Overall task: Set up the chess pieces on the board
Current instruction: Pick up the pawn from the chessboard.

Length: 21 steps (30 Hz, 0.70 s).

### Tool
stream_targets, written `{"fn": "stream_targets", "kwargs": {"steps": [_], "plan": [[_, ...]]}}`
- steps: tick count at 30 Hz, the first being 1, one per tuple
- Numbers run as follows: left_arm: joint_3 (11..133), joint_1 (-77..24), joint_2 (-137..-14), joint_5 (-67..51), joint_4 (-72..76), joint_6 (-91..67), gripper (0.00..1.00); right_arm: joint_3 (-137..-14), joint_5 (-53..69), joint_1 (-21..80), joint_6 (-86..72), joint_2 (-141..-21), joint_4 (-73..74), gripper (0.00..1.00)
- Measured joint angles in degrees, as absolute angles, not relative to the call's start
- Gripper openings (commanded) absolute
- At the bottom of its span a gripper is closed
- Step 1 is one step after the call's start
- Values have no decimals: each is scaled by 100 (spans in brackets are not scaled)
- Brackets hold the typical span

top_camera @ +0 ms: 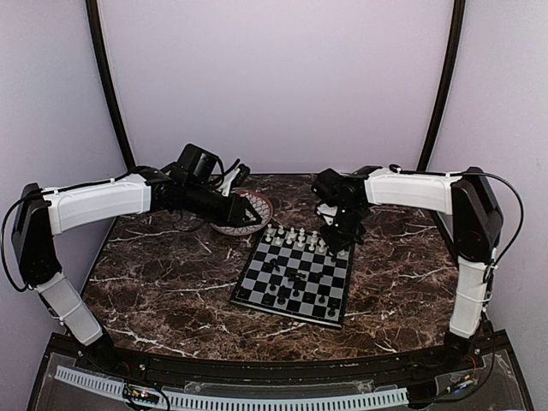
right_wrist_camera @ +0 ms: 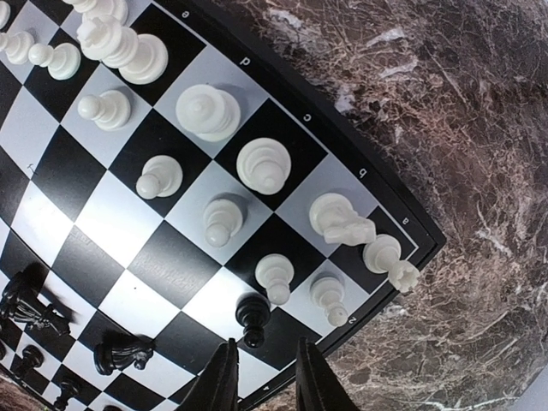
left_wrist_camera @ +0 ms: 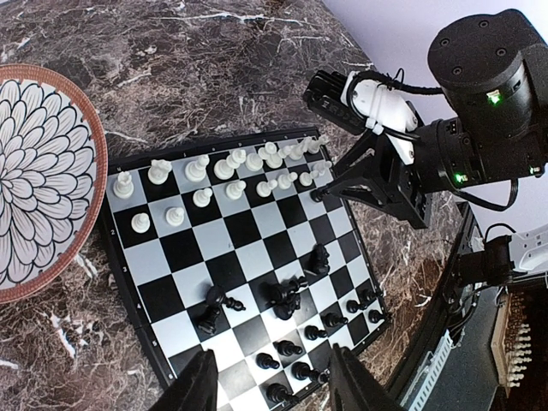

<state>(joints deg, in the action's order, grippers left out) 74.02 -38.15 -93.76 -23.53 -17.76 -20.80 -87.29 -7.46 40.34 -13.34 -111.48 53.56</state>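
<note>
My right pincer [right_wrist_camera: 264, 377] hangs released and empty just behind the stray black pawn [right_wrist_camera: 253, 315] standing near the white-side corner of the board [right_wrist_camera: 175, 265], so I'd descend straight, straddle it squarely, stay clear of the adjoining white pawn [right_wrist_camera: 276, 276], then clench gently.

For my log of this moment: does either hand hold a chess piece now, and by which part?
Nothing is held. The left hand and right hand are open, with empty gaps, the right one above the board.
</note>
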Motion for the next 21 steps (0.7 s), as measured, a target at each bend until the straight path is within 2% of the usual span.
{"fn": "stream_targets", "kwargs": {"steps": [11,14,21], "plan": [[7373,-3815,-9373,-2351,-1793,-2082,47,-8691,-633,4034,-1361,-11343,5266,22],[7373,-3815,-9373,-2353,-1802,-2082,47,-8687,-607,4034,-1363,-11424,5262,18],[7373,-3813,-9373,-2338,-1813,-2084,47,-8687,-585,4034,-1323,-11445,5229,1]]}}
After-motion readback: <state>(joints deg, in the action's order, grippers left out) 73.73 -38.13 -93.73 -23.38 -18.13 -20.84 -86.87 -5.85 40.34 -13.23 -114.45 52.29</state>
